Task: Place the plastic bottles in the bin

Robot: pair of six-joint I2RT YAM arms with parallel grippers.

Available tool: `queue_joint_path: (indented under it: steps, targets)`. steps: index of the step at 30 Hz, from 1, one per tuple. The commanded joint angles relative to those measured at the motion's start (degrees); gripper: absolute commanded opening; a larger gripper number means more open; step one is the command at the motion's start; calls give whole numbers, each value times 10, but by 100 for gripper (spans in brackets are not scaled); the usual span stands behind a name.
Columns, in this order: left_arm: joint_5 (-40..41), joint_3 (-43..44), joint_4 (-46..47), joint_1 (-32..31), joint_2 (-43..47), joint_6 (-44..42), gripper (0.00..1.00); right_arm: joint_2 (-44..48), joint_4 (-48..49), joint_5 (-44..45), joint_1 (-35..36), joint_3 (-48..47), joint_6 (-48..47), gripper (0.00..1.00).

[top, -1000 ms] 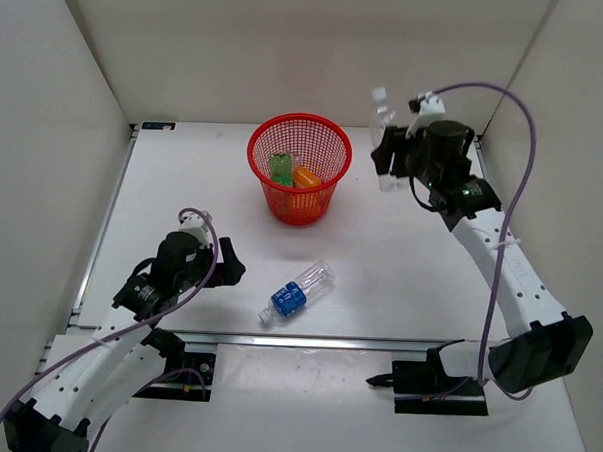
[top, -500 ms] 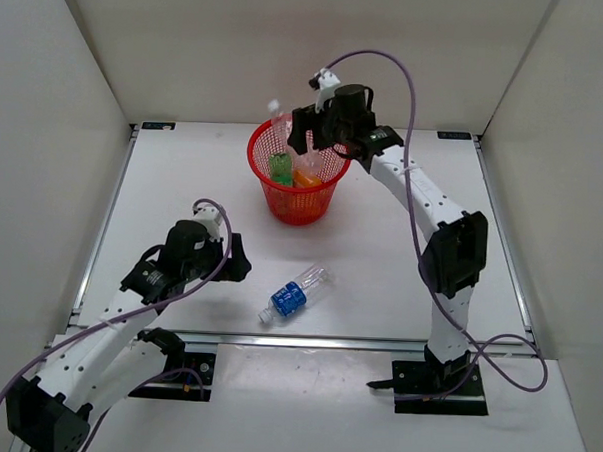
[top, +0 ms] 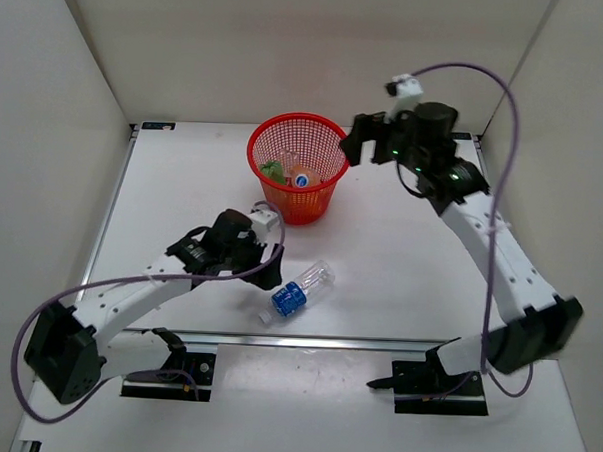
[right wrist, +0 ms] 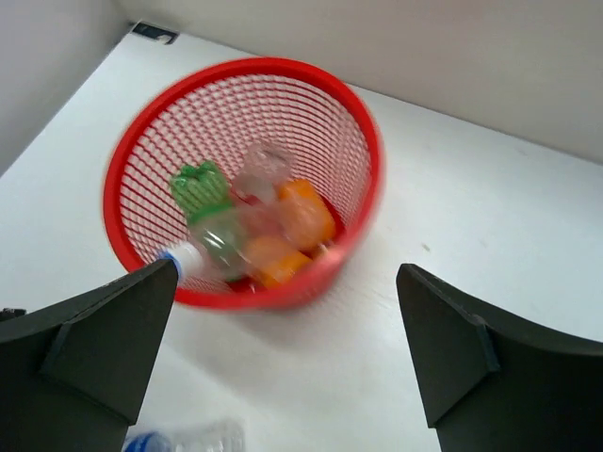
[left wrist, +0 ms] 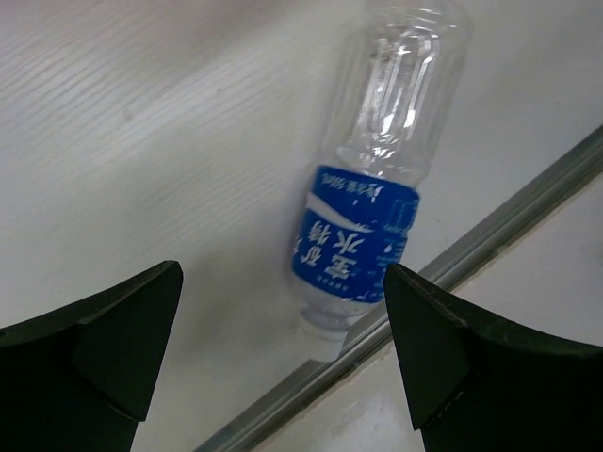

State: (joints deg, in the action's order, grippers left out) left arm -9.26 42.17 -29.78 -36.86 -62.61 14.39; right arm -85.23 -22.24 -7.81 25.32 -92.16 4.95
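Note:
The red mesh bin (top: pixel 304 207) stands at the back middle of the table. Inside it lie a green bottle (right wrist: pixel 200 186), an orange-filled bottle (right wrist: pixel 306 212) and a clear bottle (right wrist: pixel 234 240) with a white cap, blurred in the right wrist view. My right gripper (top: pixel 359 149) hangs open and empty just right of the bin's rim (right wrist: pixel 245 71). A clear bottle with a blue label (top: pixel 299 291) lies on its side near the front rail. My left gripper (top: pixel 268 267) hovers open just left of this bottle (left wrist: pixel 356 240), not touching it.
A metal rail (top: pixel 377 341) runs along the table's front edge, right by the blue-label bottle's neck. White walls close in the table on the left, back and right. Purple cables loop off both arms.
My right gripper carried a clear bottle over the bin, opened and let it drop in, then swung back right. My left arm has reached right toward the blue-label bottle.

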Motion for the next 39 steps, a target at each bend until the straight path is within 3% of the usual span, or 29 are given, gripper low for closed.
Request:
queue_joint_path:
  steps: [1, 6, 12, 18, 20, 22, 23, 24, 28, 30, 32, 34, 37, 39]
  targets:
    - [-41, 45, 38, -40, -51, -55, 99, 109, 13, -3, -66, 106, 62, 99]
    - [-90, 87, 52, -75, -139, -110, 99, 235, -14, -83, -220, 282, 105, 100]
    - [-89, 106, 52, -108, -225, -139, 99, 344, -60, -106, -319, 373, 103, 99]
    - [-53, 105, 68, -137, -291, -125, 99, 396, -75, -110, -350, 422, 103, 99]
    - [-21, 120, 71, -137, -297, -98, 90, 399, -79, -105, -346, 428, 103, 99]
    - [19, 145, 59, -134, -281, -57, 80, 402, -83, -100, -343, 422, 98, 99]
    - [41, 158, 52, -129, -257, -36, 62, 399, -85, -93, -345, 419, 96, 99]
    - [49, 162, 58, -125, -242, -25, 55, 404, -87, -82, -340, 420, 97, 99]
    - [17, 186, 102, -94, -118, -4, 60, 410, -87, -77, -346, 425, 94, 99]
    - [43, 222, 108, -98, -75, 7, 61, 409, -81, -78, -347, 434, 93, 99]
    - [46, 252, 133, -102, -53, 6, 62, 413, -74, -83, -356, 436, 92, 99]
    - [24, 266, 223, -86, -34, 7, 63, 411, -65, -88, -360, 438, 94, 99]
    - [91, 223, 419, -45, -11, 32, 62, 408, -50, -103, -354, 447, 103, 100]
    - [128, 224, 496, -11, -43, 48, 63, 404, -43, -99, -352, 450, 107, 99]
